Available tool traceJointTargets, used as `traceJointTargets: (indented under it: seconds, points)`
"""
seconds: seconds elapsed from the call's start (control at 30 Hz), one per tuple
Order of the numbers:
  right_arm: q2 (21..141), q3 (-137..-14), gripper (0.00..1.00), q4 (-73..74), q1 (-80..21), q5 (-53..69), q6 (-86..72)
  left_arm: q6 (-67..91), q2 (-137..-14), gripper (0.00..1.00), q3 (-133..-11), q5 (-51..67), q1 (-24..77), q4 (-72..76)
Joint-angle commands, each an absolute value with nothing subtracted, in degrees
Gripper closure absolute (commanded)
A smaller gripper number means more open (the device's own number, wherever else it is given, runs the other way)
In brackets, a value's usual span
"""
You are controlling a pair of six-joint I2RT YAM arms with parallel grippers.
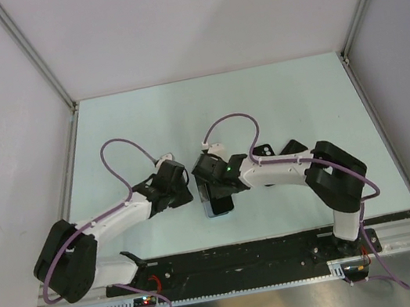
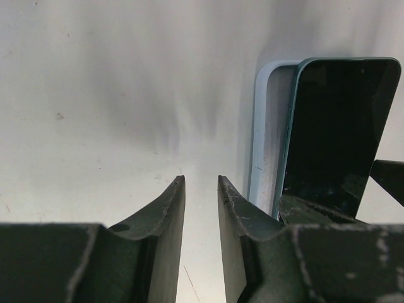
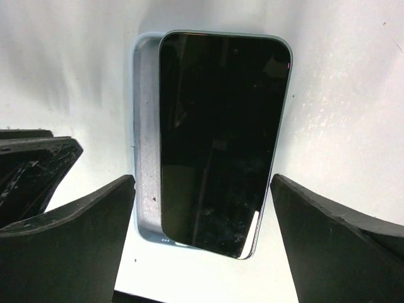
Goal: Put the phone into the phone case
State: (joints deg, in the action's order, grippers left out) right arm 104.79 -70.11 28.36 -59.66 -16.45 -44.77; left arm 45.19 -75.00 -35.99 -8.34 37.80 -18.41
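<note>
Legible text, labels, brand marks, numbers, signs: none in any view.
Phone [image 3: 221, 139]: screen dark, nothing readable on it.
Phone case [image 3: 146, 158]: plain surface, no marking that can be made out.
</note>
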Motion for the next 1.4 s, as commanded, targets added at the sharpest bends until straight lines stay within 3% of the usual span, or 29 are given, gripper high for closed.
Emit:
traceJointTargets:
  seconds: [0.0, 0.17, 0.43, 1.07, 1.37]
  points:
    - [98.8, -69.8, 0.06, 26.3, -58.5, -16.7, -44.0, 45.6, -75.3, 0.69, -36.0, -7.7, 37.6, -16.7]
    - [92.1, -62.3, 0.13, 20.2, -53.6, -12.2, -41.2, 45.5, -75.9, 0.71, -36.5, -6.7, 37.6, -16.4]
    - [93.1, -59.7, 0.37, 15.6, -49.3, -4.2, -37.0, 46.0, -78.6, 0.74, -37.7, -5.0, 37.8, -15.3]
    - [98.7, -57.6, 0.43, 12.5, -49.3, -0.7, -37.3, 47.4, -84.4, 0.78, -40.3, -3.8, 41.0, -13.4]
    - [98.8, -57.5, 0.59, 13.4, -50.9, 2.3, -38.7, 47.6, -84.9, 0.79, -40.1, -3.6, 41.3, -12.7]
